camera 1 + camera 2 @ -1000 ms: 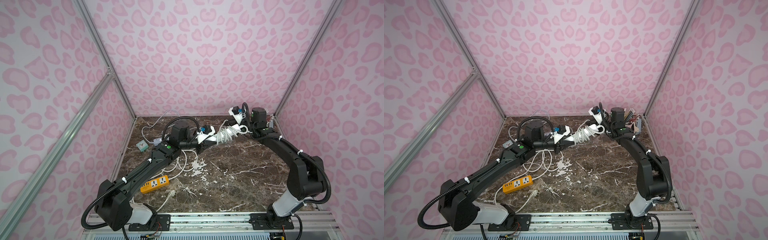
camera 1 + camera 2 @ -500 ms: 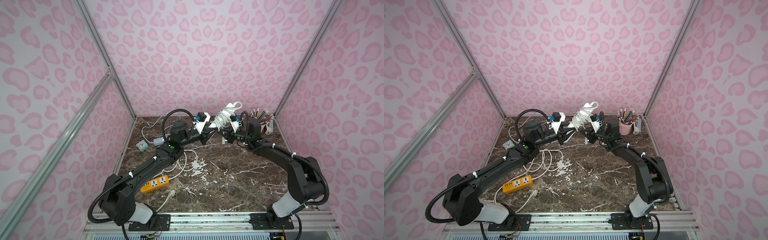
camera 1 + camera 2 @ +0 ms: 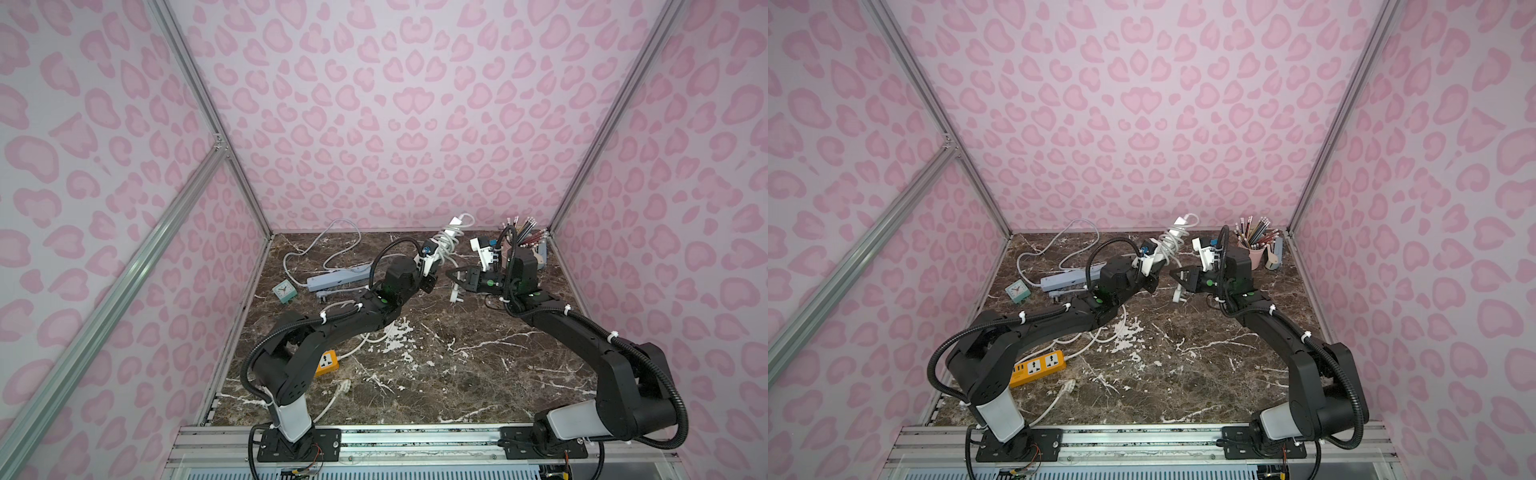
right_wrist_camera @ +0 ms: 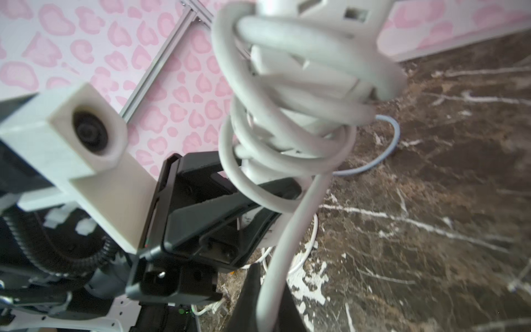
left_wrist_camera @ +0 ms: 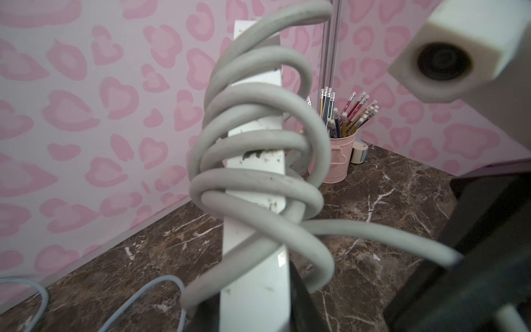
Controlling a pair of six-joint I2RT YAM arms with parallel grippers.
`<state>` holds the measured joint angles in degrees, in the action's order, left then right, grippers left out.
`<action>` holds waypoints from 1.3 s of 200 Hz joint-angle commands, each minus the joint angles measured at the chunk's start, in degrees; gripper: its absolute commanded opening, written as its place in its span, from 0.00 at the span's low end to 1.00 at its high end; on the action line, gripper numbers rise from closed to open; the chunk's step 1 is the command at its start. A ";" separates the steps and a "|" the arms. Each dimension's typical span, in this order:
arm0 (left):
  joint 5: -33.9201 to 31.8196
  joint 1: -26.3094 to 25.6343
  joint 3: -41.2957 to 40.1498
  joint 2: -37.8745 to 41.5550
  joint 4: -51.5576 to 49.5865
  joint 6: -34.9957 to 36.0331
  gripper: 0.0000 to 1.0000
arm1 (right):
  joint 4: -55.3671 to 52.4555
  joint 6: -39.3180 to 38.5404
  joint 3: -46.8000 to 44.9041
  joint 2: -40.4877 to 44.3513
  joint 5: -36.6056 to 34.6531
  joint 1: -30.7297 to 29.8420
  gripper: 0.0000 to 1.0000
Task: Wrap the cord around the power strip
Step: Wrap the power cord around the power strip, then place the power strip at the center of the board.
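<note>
The 2 arms rise from the front rail with elbows bent, and the left arm (image 3: pixel 353 321) and right arm (image 3: pixel 557 323) lean inward toward the rear. The left gripper (image 3: pixel 431 272) tilts up and back with its jaws clamped. The right gripper (image 3: pixel 454 277) lies level, facing it from just beside, jaws pinched together

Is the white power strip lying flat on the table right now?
No, the left gripper holds the white power strip raised above the table, tilted upward, with the cord coiled around it.
</note>
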<state>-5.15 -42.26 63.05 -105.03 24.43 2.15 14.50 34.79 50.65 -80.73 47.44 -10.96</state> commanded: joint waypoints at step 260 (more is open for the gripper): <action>-12.72 -17.51 23.70 -28.38 -36.78 -15.84 0.03 | -20.56 22.51 -20.25 9.65 -29.77 15.80 0.47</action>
<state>-15.90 -59.81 87.02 -132.18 -5.15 -13.89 1.74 65.36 28.53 -72.86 19.33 2.17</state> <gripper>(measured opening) 0.280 0.431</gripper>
